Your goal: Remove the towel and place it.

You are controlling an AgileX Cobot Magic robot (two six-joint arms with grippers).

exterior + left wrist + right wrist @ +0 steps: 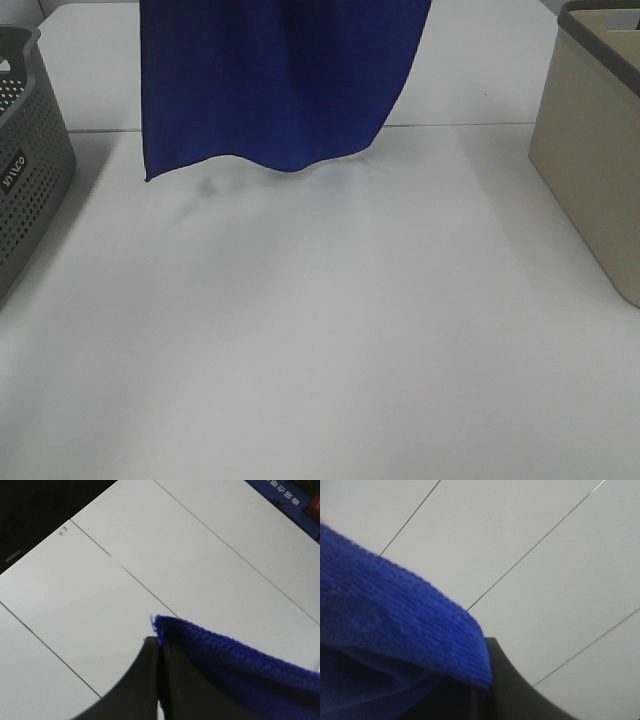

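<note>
The royal-blue towel (270, 85) hangs spread out above the far middle of the white table (320, 330), its wavy lower edge just over the surface and its top out of the exterior view. Both grippers are above that view's top edge. In the left wrist view my left gripper (159, 647) is shut, its dark fingers pinching a corner of the towel (235, 660). In the right wrist view my right gripper (477, 690) is shut on another corner of the towel (395, 620), which drapes over the fingers.
A grey perforated basket (25, 160) stands at the table's left edge. A beige bin (595, 150) stands at the right edge. A seam in the tabletop runs across behind the towel's lower edge.
</note>
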